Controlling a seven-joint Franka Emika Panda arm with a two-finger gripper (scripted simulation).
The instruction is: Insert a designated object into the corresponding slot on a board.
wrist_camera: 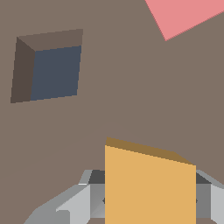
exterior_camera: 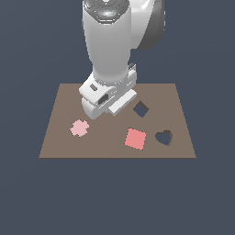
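Note:
In the wrist view the orange-yellow square tile (wrist_camera: 148, 188) sits between my gripper's (wrist_camera: 149, 202) two grey fingers (wrist_camera: 78, 199), which press on its two sides. The gripper is shut on it. The slot (wrist_camera: 54, 70) is a dark square cut-out in the brown board (wrist_camera: 109, 109), a short way from the tile. In the exterior view the arm's hand (exterior_camera: 106, 97) hangs over the board (exterior_camera: 105, 144) just to the exterior view's left of the diamond-turned slot (exterior_camera: 141, 109). There the hand hides the tile and the fingertips.
A red-pink square (exterior_camera: 136, 138) lies on the board in front of the slot, its corner also showing in the wrist view as the red-pink square (wrist_camera: 183, 15). A heart-shaped hole (exterior_camera: 164, 137) is to its right. A pale pink cross piece (exterior_camera: 80, 128) lies on the board's left part.

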